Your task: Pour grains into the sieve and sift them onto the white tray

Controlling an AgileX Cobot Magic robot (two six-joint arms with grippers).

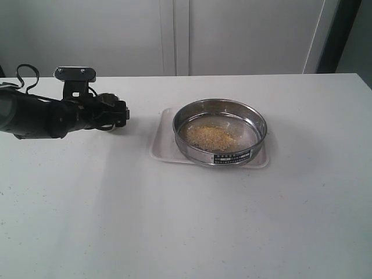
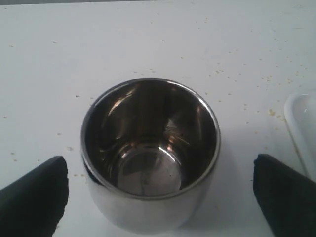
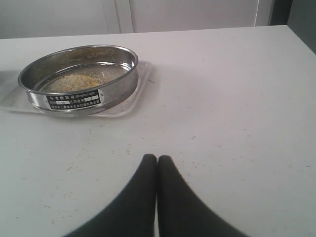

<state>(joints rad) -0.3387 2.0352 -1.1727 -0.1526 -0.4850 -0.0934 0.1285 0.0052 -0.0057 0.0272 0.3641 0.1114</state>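
Observation:
The sieve (image 1: 220,152) sits on the white tray (image 1: 160,145) at mid-table, with a pale golden heap of grains (image 1: 209,137) on its mesh. In the right wrist view the sieve (image 3: 74,98), its grains (image 3: 74,82) and the tray (image 3: 142,81) lie far ahead of my right gripper (image 3: 157,160), which is shut on nothing well above the table. My left gripper (image 1: 121,113) is left of the tray. In the left wrist view it (image 2: 159,163) is open, its fingers (image 2: 34,195) wide on either side of an empty steel cup (image 2: 148,212) standing upright, apart from both.
Stray grains (image 2: 217,73) dot the tabletop near the cup, and more (image 3: 79,163) lie in front of the right gripper. A corner of the white tray (image 2: 302,123) shows beside the left gripper. White cabinet panels (image 1: 174,35) stand behind the table.

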